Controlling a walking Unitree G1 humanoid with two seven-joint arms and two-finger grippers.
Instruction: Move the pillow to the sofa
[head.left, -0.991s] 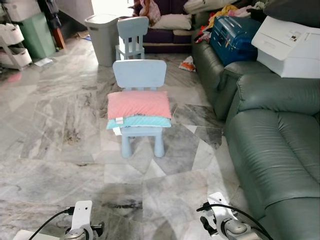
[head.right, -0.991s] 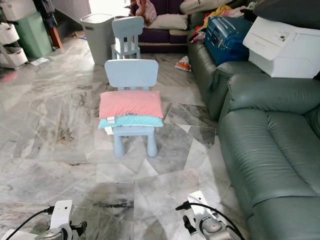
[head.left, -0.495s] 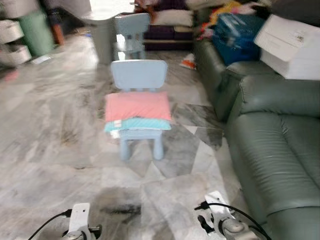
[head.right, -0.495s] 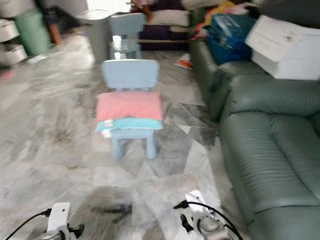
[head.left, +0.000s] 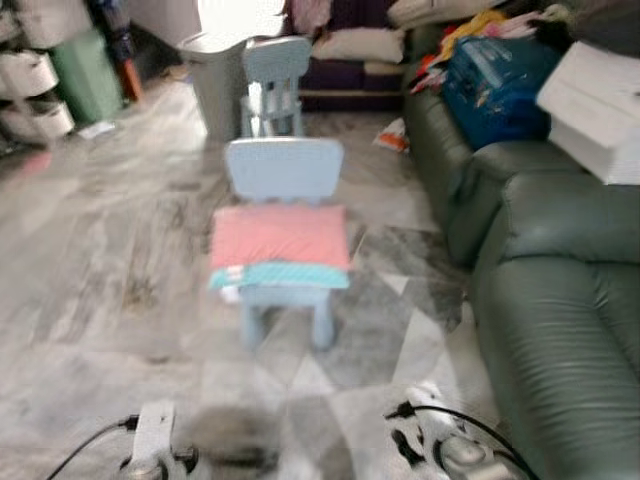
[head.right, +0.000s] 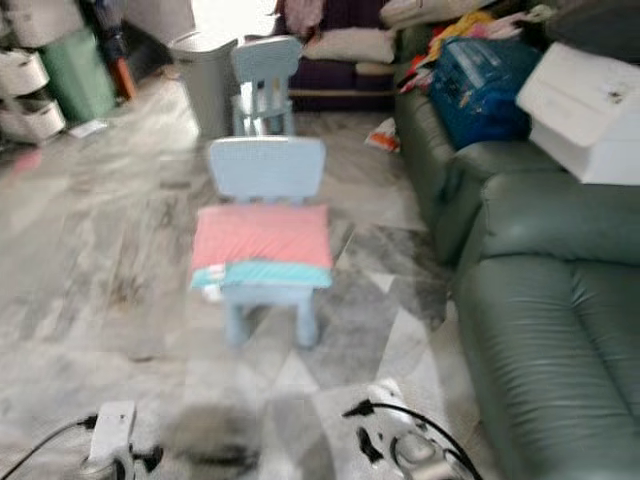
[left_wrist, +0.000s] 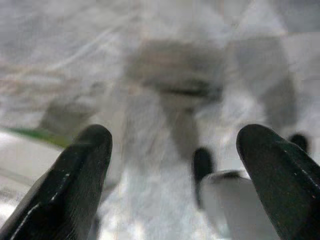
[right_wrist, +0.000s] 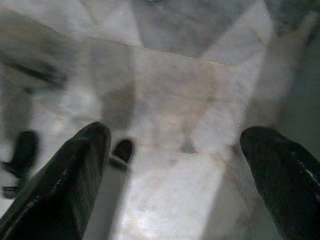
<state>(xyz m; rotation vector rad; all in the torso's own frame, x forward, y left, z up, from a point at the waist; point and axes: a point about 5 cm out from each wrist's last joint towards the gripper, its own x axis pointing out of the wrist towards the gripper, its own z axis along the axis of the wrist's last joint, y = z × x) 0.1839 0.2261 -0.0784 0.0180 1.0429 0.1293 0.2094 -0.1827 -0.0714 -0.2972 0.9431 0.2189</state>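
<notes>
The picture is a little blurred, and there's the pink pillow (head.left: 281, 236) lying flat on the seat of a small pale-blue chair (head.left: 284, 170), on top of a teal cushion (head.left: 290, 275). The chair stands on the marble floor (head.left: 100, 260), near the green sofa (head.left: 570, 300) on the robot's right but clear of it. Down low, the left gripper (left_wrist: 172, 165) hangs above the floor, fingers spread wide, holding nothing. The right gripper (right_wrist: 175, 165) does the same, wide open and empty. A second blue chair (head.left: 273, 80) sits further back beside a grey bin (head.left: 218, 75).
</notes>
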